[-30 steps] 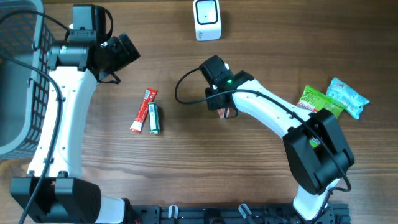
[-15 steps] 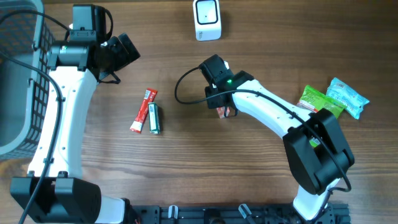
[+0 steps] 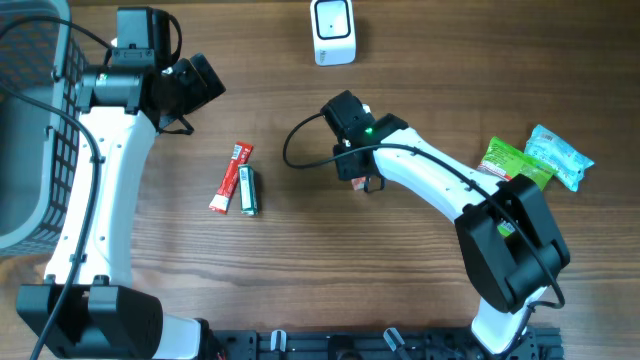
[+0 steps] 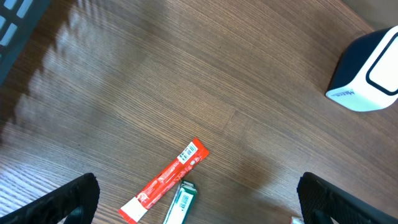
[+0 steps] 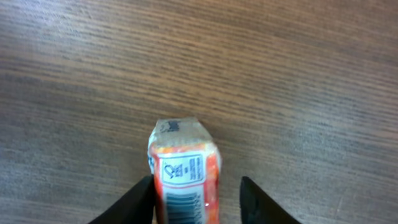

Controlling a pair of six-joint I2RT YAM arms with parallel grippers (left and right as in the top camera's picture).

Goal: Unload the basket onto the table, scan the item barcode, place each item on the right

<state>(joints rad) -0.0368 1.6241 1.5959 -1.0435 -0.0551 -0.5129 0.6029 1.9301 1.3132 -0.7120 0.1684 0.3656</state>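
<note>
Two arms work over a wooden table.

1. Left edge. A grey mesh basket sits at the left edge of the table, beside the left arm.
2. Left gripper. It hangs over the far left part of the table. In the left wrist view its fingers show at the two bottom corners, so the jaws stand wide apart and grip nothing.
3. Left of centre. A red stick packet lies flat on the table. A small green-and-white tube lies just beside it, on its right.
4. Far edge, centre. A white scanner stands at the far edge of the table, well apart from every other item.
5. Centre. The orange box is near the middle of the table, between the fingers of the right gripper. A printed end face with a barcode faces the wrist camera.
6. Right gripper state. The jaws are apart and straddle the box. One finger is at the side of the box; the other is clear of it, with bare wood showing between.
7. Right edge. A green packet and a pale blue-green packet lie together near the right edge of the table.
</note>
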